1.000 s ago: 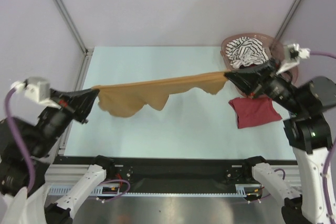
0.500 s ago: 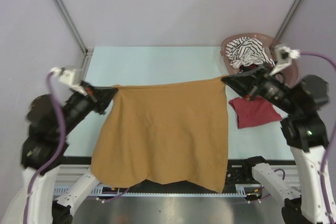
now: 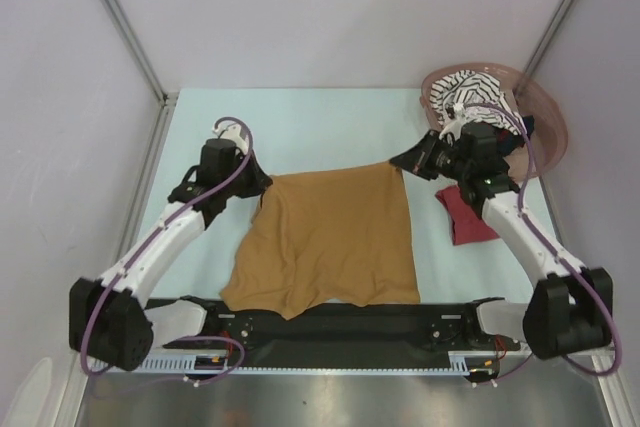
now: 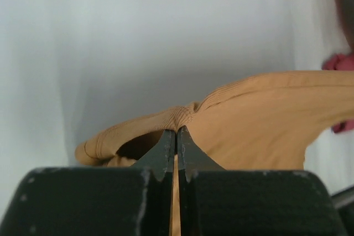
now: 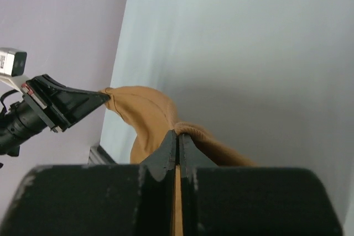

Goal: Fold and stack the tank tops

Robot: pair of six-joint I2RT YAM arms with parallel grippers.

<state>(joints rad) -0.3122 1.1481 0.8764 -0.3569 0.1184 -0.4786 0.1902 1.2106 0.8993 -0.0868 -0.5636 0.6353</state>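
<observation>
In the top view, the left claw [image 3: 258, 185] is clamped shut on one far corner of the mustard-brown tank top [image 3: 335, 242]. The right claw [image 3: 403, 163] is clamped shut on the other far corner. The edge between the two claws is drawn fairly straight. From that edge the cloth lies spread on the desk [image 3: 300, 127], its long axis running from the claws towards the arm bases. Its near hem reaches the desk's front edge.

Just beyond the right claw and to its right sits the pinkish-brown oval basket [image 3: 548, 112], tilted. The black-and-white striped tank top [image 3: 470, 92] is bunched inside it. A dark red tank top [image 3: 465, 215] lies folded on the desk just near of the right claw, partly under that arm. It sits beside the mustard-brown one without touching it.

In the left wrist view, the left claw [image 4: 177, 132] has its tips pressed together on a puckered fold of mustard-brown cloth. The cloth stretches away to the claw's right, and a bit of dark red cloth shows at the far right edge.

In the right wrist view, the right claw [image 5: 178, 135] is likewise pinched shut on the mustard-brown cloth. From there the fabric runs to the left claw [image 5: 104, 96], which grips the other end of that edge.
</observation>
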